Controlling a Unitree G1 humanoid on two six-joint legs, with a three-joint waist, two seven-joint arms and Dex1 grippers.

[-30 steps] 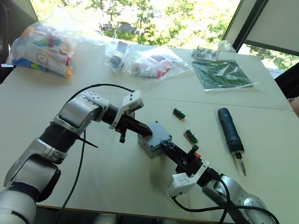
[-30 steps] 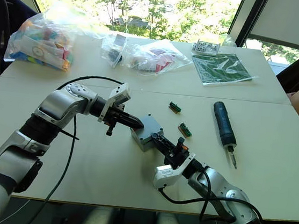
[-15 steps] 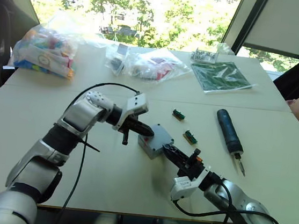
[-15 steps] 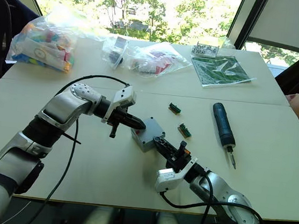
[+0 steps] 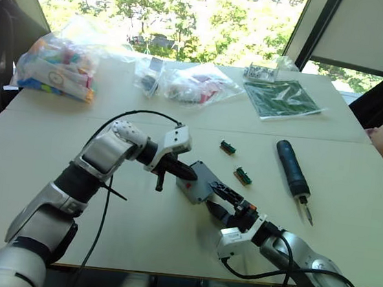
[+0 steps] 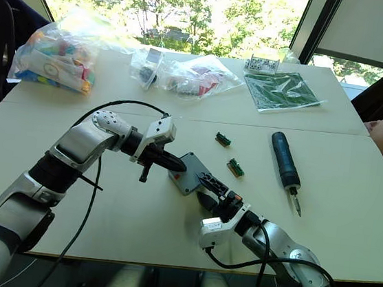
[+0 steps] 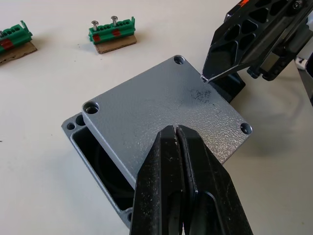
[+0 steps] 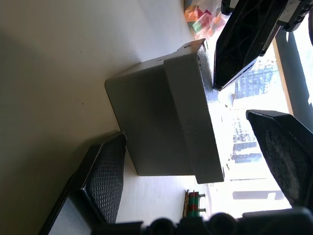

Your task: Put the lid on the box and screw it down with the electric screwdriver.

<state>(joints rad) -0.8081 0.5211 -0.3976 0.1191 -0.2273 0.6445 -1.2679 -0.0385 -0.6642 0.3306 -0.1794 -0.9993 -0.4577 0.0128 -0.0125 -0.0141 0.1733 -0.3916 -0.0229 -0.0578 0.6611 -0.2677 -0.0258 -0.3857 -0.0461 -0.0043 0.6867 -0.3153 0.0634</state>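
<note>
Two grippers meet at the box (image 5: pixel 197 184) mid-table; the lid (image 7: pixel 168 112) lies on it skewed, so one corner of the dark hollow inside shows, contents impossible to make out. The left gripper (image 7: pixel 177 131) has its fingers pinched together, tips pressing on the lid's top. The right gripper (image 8: pixel 205 147) is spread wide, one finger low beside the box wall, the other above the lid. The electric screwdriver (image 5: pixel 293 170) lies well apart to the right, past two green connectors (image 5: pixel 244 175)
</note>
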